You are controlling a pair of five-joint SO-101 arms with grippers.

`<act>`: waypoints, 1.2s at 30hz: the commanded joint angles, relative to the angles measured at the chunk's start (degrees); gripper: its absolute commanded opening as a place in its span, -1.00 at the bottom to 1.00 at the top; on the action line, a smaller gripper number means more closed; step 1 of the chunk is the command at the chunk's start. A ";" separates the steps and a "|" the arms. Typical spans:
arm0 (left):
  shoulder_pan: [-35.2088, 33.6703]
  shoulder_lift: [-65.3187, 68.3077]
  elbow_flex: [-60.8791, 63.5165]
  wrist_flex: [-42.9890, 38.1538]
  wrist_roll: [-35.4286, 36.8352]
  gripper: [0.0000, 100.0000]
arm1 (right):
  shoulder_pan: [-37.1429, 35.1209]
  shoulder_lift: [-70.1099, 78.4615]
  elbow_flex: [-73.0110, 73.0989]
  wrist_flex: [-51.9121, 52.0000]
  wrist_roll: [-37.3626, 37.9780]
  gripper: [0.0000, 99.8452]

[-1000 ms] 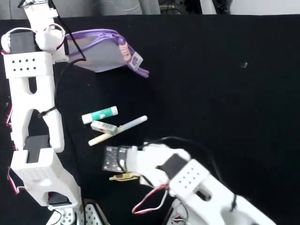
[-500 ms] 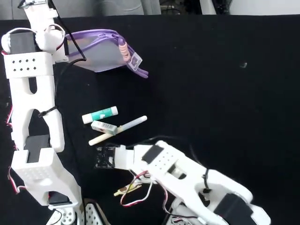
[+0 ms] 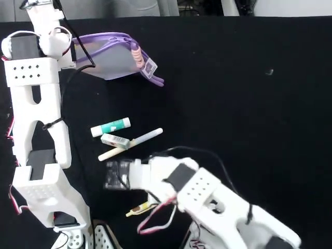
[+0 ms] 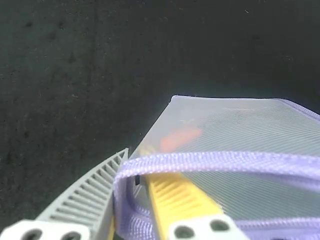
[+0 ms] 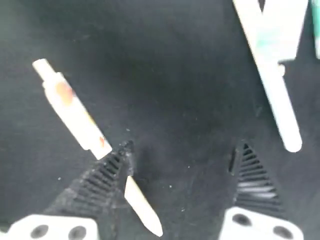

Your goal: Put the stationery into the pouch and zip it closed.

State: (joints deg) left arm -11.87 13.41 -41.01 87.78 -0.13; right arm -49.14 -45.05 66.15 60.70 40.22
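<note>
Carrying surface (image 3: 259,104): matte black cloth.
pouch (image 3: 111,54): ribbed translucent plastic with purple woven zip tape, at the far corner.
left tool (image 4: 132,172): pinched shut on the pouch's mouth edge.
right tool (image 5: 185,150): spread wide and holding nothing, ridged pads over bare cloth.
key relation: the orange-marked pen (image 5: 72,112) lies slantwise, passing under one finger and outside the gap; the right arm is far nearer.
cluster: white pen (image 3: 132,143), glue stick (image 3: 110,127) and small box (image 3: 114,140), just beyond the right tool; the smooth cylinders will likely roll.
</note>
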 commanded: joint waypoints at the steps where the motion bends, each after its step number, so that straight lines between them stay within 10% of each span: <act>1: -1.63 -0.44 -1.98 -0.97 -0.62 -0.94 | -5.10 -3.30 1.19 2.46 0.53 -0.41; 29: -1.54 3.60 -2.51 -2.11 -0.44 -0.94 | -4.66 26.33 -3.38 -5.01 6.15 -0.43; 36: -1.89 4.57 -5.85 -1.58 -0.35 -0.94 | 3.69 28.44 -7.43 -5.10 6.33 -0.98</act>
State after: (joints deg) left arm -12.04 17.71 -45.41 86.81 -0.13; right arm -48.09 -17.63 59.56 56.22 46.02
